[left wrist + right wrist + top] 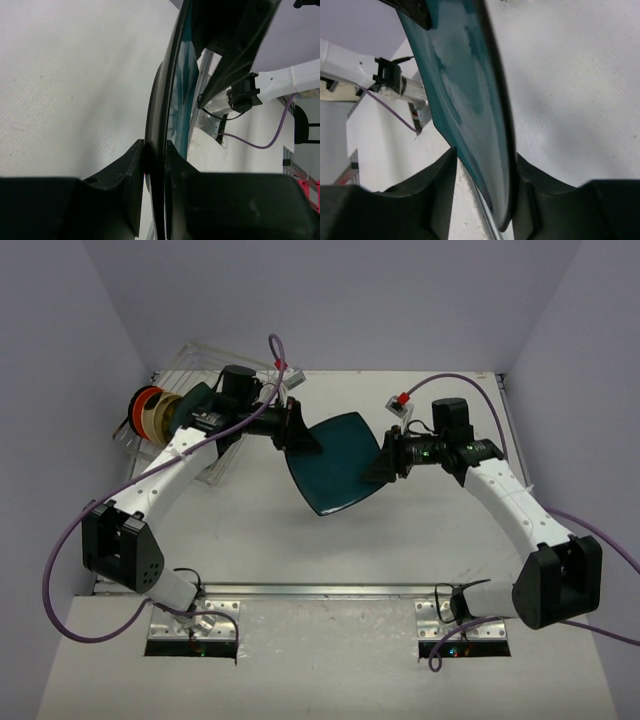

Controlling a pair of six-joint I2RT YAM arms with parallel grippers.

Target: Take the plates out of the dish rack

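Glossy dark teal plate [335,462], rounded-square with a raised rim, hangs tilted above the matte white table [280,540], right of the dish rack [195,358], where round orange and cream plates [150,412] stand on edge. Left end effector [300,432] pinches its left rim between black fingers. Right end effector [383,460] straddles the opposite rim, fingers close to both faces; clamped or not, cannot tell.

no readable text, labels or numbers
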